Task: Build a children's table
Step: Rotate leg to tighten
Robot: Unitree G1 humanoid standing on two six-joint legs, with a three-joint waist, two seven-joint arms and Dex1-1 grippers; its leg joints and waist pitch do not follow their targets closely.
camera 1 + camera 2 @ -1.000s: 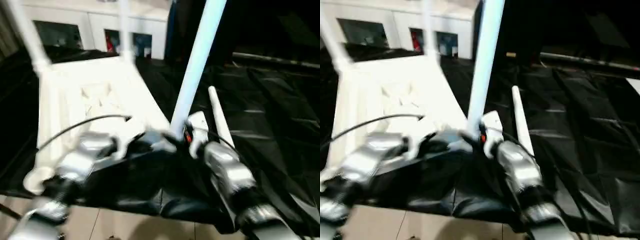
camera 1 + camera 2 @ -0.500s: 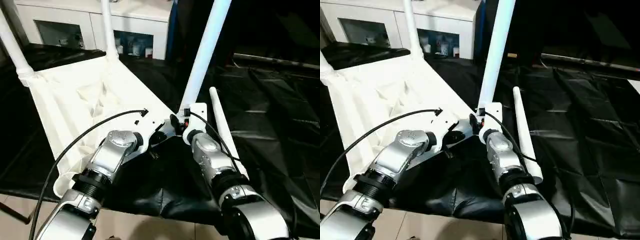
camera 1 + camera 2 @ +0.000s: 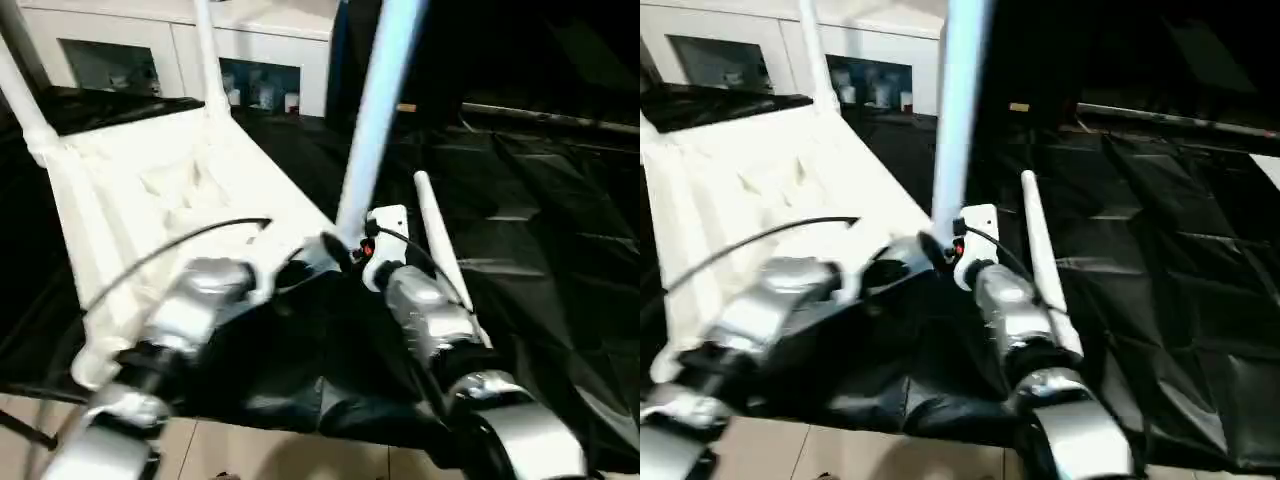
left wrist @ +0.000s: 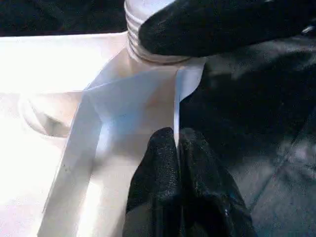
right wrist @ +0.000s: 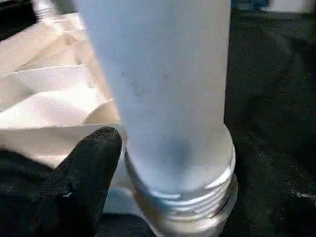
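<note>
left gripper [image 4: 177, 148] pinches the upturned white table's [image 3: 150, 180] rim; right gripper [image 3: 345, 250] spread around an upright leg [image 3: 370, 120].

Your background: a large table draped in crinkled black plastic sheeting [image 3: 540, 230] spans the frame, the sheet sagging in folds over the near edge. Behind the table's far edge, toward the far-left corner, you've got a white cabinet with glass doors [image 3: 150, 50]; small items sit behind the glass, too blurred to identify. Below the near edge you see beige tiled floor [image 3: 260, 455]. Far right is dark, nothing readable there.
</note>
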